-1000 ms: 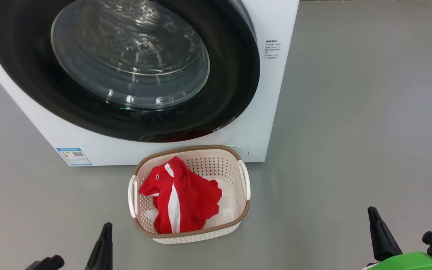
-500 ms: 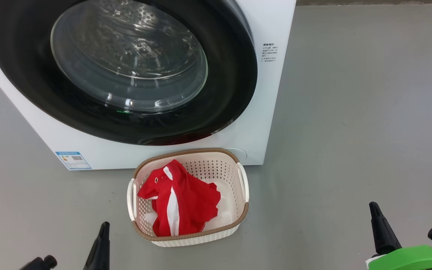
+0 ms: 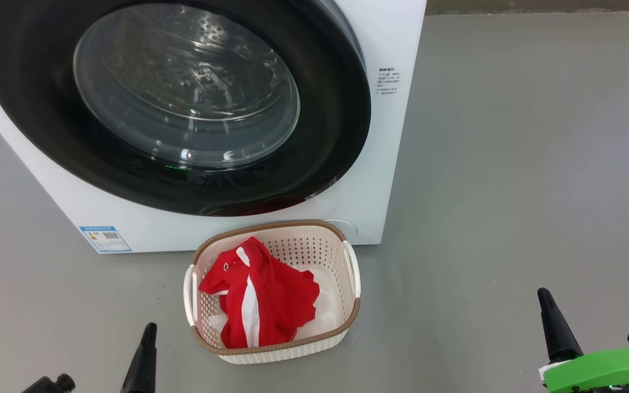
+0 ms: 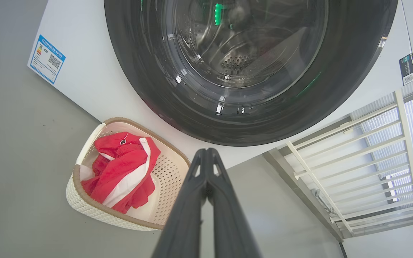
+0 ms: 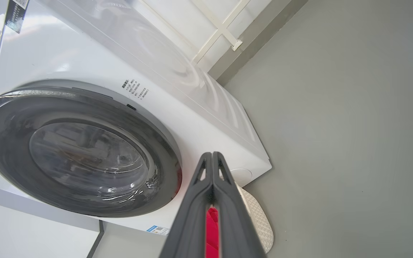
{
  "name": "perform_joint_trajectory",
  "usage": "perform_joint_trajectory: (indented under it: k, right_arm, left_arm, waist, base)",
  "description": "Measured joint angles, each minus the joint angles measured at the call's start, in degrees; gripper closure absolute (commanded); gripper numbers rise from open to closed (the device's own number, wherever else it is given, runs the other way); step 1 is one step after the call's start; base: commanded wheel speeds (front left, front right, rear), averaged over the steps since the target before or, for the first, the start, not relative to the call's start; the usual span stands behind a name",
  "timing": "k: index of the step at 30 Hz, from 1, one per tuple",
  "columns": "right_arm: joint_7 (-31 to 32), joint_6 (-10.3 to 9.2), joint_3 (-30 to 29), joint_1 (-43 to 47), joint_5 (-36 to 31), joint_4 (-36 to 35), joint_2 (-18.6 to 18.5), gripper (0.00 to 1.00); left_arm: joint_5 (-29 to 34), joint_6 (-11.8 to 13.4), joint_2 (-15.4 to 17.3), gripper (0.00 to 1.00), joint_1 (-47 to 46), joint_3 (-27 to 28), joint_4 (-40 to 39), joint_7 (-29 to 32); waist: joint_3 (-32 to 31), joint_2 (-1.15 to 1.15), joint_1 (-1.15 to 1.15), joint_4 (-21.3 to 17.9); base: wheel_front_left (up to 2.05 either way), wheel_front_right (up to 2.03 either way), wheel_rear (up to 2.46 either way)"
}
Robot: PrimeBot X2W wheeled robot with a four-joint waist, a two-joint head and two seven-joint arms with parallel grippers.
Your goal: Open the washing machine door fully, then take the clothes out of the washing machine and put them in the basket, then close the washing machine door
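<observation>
Across the upper left of the head view stands the washing machine (image 3: 393, 164), a white box on a grey floor (image 3: 511, 164). The washing machine door (image 3: 342, 109) is shut flat against its front. The perforated steel drum (image 4: 235, 64) shows through the clear glass centre. A small blue label (image 3: 104, 238) sits at the machine's lower left corner.

Just below the door, at lower centre of that frame, the basket (image 3: 279, 353) stands on the floor, its far rim close to the white front panel. The clothes (image 3: 268, 297), red with a white stripe, lie bunched inside it toward the left half, with bare cream bottom showing at the right.

At the lower left edge of the head view the left tool (image 3: 149, 330) points up the frame, apart from the basket. In its wrist view its dark fingers (image 4: 188, 200) press together to the tip and hold nothing. A white railing (image 4: 353, 161) fills that view's right side.

At the lower right the right tool (image 3: 544, 295) also points up, above a green part (image 3: 598, 368). In its wrist view the fingertips meet, gripping nothing, and red from the clothes shows through the slot lower down.
</observation>
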Motion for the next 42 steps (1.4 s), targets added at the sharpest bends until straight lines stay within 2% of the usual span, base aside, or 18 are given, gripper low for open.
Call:
perform_joint_trajectory:
  k: [42]
  right_arm:
    - [7.0, -0.02, -0.6, -3.7, 25.1, 0.0, -0.8, 1.00]
  left_arm:
    - [-26.3, 0.0, 0.3, 1.00, -2.1, 1.6, -0.2, 6.7]
  waist:
    - [-2.2, 0.00, 0.00, -1.1]
  base:
    - [0.00, 0.00, 0.00]
